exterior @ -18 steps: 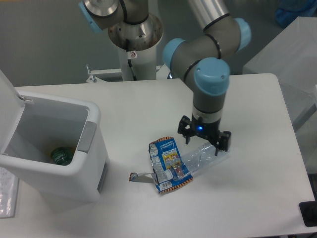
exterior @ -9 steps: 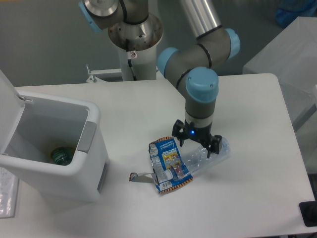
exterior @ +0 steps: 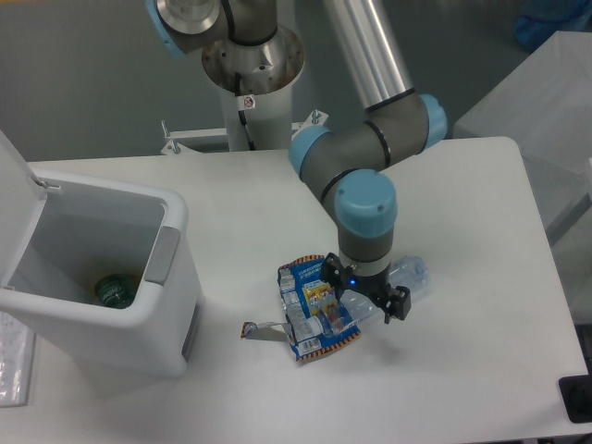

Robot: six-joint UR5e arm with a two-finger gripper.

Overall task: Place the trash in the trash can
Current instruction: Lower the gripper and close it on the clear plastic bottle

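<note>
Pincer (exterior: 363,294) open astride bottle (exterior: 393,283); bottle's long axis apparently runs lower-left to upper-right.

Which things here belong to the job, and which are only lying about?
Belong to the job:
bottle
wrapper
bin
gripper, open over the bottle

Lying about:
green item inside the bin
small scrap on the table near the wrapper
</note>
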